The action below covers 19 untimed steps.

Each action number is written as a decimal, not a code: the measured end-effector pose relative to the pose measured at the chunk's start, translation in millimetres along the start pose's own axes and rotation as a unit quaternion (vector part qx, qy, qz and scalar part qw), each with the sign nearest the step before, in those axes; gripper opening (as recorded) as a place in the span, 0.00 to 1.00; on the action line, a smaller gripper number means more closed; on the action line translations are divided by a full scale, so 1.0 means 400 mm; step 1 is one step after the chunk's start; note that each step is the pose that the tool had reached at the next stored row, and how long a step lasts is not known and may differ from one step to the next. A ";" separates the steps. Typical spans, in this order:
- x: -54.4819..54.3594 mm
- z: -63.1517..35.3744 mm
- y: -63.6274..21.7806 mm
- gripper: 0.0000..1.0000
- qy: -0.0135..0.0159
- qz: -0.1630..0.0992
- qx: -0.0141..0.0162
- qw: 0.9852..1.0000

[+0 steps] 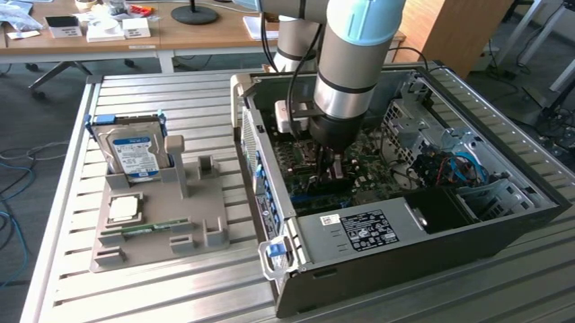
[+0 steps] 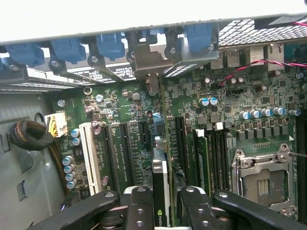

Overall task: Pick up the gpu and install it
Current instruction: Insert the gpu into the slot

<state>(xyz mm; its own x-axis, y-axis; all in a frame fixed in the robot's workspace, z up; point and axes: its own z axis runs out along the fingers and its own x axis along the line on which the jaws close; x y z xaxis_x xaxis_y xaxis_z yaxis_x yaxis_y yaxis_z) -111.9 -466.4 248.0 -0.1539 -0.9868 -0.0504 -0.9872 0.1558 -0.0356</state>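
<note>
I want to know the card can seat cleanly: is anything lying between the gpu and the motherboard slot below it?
Nothing visible blocks it. The gripper holds the gpu edge-on over the motherboard, its bracket up at the case's rear openings. The slot itself is hidden behind the card.

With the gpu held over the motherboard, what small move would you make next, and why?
Probably a slow, straight press down. The gripper is shut on the gpu, which stands edge-on along a motherboard slot, its metal bracket at the case's rear wall, so it looks lined up.

wooden desk (image 1: 180, 37) with boxes behind a slatted metal table (image 1: 134, 296); grey floor (image 1: 36, 114), cables.
</note>
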 end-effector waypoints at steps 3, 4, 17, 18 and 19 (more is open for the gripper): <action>0.000 0.000 0.000 0.27 0.000 0.000 0.000 1.000; 0.000 0.002 0.001 0.27 -0.001 0.001 0.000 1.000; 0.000 -0.006 0.000 0.45 0.000 0.000 0.000 1.000; 0.000 -0.009 0.000 0.45 0.000 0.000 0.000 1.000; -0.001 -0.012 0.000 0.45 0.000 0.000 0.000 1.000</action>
<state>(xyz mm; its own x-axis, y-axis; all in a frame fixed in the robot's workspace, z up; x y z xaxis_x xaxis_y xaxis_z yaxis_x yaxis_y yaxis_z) -111.9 -466.4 253.0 -0.1540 -0.9868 -0.0503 -0.9871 0.1558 -0.0355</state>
